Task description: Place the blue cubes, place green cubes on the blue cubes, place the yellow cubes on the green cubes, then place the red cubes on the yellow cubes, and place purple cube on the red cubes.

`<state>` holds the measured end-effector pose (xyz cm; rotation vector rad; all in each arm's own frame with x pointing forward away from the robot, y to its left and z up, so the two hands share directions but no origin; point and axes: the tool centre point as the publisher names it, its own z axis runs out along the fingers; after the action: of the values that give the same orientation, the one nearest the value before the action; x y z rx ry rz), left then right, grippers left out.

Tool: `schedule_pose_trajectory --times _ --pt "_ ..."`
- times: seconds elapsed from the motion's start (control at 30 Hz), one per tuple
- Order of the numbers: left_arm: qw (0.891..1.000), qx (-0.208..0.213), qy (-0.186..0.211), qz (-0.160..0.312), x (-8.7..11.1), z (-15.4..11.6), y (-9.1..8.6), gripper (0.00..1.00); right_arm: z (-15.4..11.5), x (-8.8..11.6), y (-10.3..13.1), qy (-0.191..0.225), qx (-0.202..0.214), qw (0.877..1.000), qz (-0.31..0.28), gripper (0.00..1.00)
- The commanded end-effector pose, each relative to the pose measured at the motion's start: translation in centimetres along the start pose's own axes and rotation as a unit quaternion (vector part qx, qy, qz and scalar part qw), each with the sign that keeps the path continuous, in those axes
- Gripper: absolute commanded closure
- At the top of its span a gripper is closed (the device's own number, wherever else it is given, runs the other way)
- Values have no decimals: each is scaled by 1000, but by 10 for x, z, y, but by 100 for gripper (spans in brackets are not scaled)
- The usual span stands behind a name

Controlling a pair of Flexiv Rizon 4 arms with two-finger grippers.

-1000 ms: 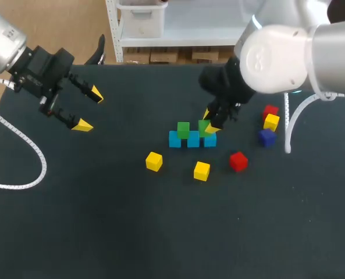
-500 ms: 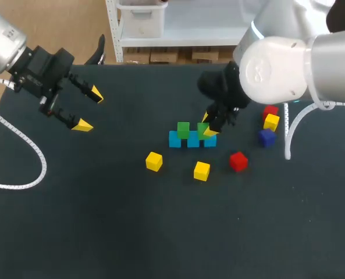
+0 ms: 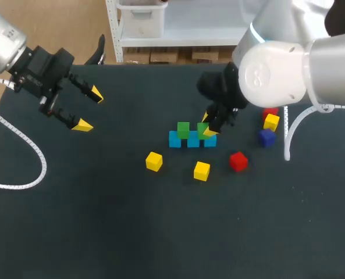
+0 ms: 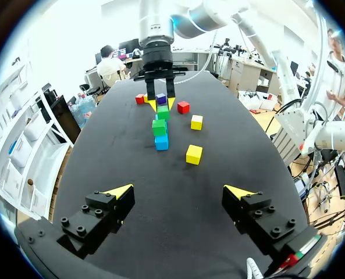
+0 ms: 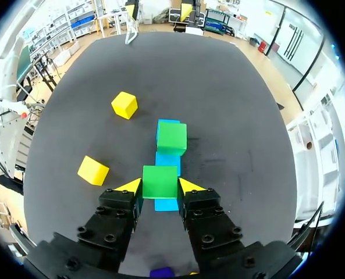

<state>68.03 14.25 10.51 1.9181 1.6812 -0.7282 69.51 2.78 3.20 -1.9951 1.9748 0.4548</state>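
1. Three blue cubes (image 5: 168, 161) lie in one row, with small gaps between them. The row begins under the right pincer (image 5: 160, 186) and runs straight ahead of it.
2. The right pincer is closed on a green cube (image 5: 160, 181); both yellow tips press it from two sides. This cube is over the near part of the blue row. I cannot tell if it already rests there.
3. One second green cube (image 5: 171, 138) sits on top of the row, a little ahead of the right pincer and apart from its fingers.
4. Two yellow cubes (image 5: 93, 170) lie ahead of the same pincer, on one side of the row and apart from each other.
5. One red cube (image 3: 238, 161) lies near the right pincer. A third yellow cube (image 3: 271, 121), a second red cube (image 3: 270, 110) just beside it and the purple cube (image 3: 266, 137) lie close together under the right arm.
6. The left pincer (image 4: 178, 190) is wide open and holds nothing. All cubes are well ahead of it.
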Motion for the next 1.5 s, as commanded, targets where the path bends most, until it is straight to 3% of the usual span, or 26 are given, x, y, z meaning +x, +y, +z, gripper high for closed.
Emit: schedule_pose_trajectory --times 0.03,1.5 --pt "1000 0 -1 2 1 0 0 0 1 -1 -3 0 -1 1000 1 100" --pt "1000 0 -1 2 1 0 0 0 5 1 -8 -7 -7 1000 3 100"
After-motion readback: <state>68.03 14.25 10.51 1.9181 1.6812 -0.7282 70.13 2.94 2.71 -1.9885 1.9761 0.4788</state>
